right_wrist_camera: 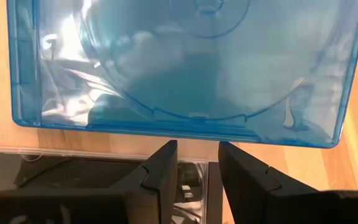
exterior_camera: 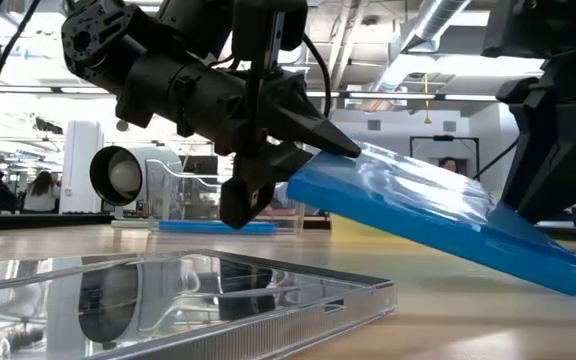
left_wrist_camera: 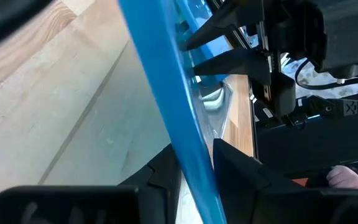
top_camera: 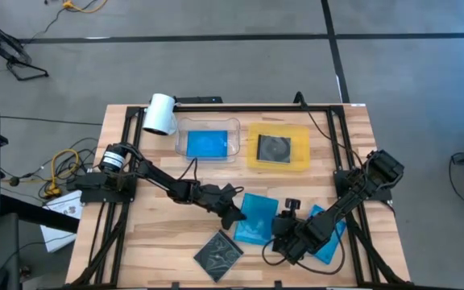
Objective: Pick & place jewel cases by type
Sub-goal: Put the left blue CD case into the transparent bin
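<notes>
Low view: left pincer (exterior_camera: 343, 150) clamped on raised edge of blue jewel case (exterior_camera: 438, 215), far edge resting on desk (exterior_camera: 448, 320). Right pincer (top_camera: 284, 246) at the same blue case, grip state unclear. Lift clear before swinging to clear tray (top_camera: 234, 129)

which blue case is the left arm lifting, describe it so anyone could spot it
Start at the yellow tray at the table's back. Nearer the front sits a blue jewel case, between both arms. Unlike the other blue cases, it is tilted, one edge gripped by the left gripper.

Left gripper (top_camera: 234, 211) clamped, right gripper (top_camera: 279, 242) slightly parted
</notes>
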Robot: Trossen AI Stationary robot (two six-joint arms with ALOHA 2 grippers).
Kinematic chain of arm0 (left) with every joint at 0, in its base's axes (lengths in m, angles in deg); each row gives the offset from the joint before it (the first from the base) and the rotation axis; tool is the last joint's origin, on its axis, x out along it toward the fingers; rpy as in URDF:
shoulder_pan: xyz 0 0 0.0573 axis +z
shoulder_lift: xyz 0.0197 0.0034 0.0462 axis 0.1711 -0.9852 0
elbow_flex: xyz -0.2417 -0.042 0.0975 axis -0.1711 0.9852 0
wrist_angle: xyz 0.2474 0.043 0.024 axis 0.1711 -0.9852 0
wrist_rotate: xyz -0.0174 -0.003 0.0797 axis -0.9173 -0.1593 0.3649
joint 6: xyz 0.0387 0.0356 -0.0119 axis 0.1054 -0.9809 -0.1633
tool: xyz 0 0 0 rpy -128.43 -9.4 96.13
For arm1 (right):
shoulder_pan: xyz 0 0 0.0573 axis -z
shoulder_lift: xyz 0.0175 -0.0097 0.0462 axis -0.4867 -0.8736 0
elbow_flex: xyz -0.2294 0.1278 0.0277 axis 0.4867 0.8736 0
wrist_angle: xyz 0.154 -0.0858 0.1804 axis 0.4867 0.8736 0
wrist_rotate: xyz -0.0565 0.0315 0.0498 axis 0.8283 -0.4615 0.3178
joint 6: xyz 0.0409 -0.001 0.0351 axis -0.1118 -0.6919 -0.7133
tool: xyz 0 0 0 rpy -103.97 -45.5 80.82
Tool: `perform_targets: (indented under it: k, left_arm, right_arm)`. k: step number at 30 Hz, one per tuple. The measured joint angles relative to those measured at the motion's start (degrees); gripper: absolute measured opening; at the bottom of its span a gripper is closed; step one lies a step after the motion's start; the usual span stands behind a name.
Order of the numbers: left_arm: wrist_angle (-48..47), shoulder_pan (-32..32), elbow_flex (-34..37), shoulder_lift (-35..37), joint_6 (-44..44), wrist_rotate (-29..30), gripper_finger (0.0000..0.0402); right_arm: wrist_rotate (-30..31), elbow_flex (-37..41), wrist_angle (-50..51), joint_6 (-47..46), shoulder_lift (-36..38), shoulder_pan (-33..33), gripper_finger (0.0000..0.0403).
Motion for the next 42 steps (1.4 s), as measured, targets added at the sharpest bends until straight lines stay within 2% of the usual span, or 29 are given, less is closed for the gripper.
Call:
perform_targets:
  k: [10,20,31,39,42]
  left_arm:
    - [0.0,0.0,0.0,0.0,-0.9,-0.3,0.0038]
    - [0.1,0.0,0.0,0.0,-1.6,-1.2,0.0048]
    - [0.2,0.0,0.0,0.4,-2.5,-2.4,0.0041]
    - [-0.9,0.1,0.0,4.1,-6.0,-2.3,0.0040]
    - [-4.6,0.4,0.0,6.0,-8.0,-1.2,0.0040]
  right_arm:
    - [0.8,0.0,0.2,0.0,0.0,0.0,0.0111]
    - [1.2,0.0,0.9,-0.5,0.0,0.0,0.0111]
    - [4.1,0.0,8.2,-8.2,0.0,0.0,0.0111]
    - [7.8,0.0,9.3,-9.8,0.0,-0.1,0.0111]
    - [8.7,0.0,10.7,-11.1,0.0,-0.2,0.0111]
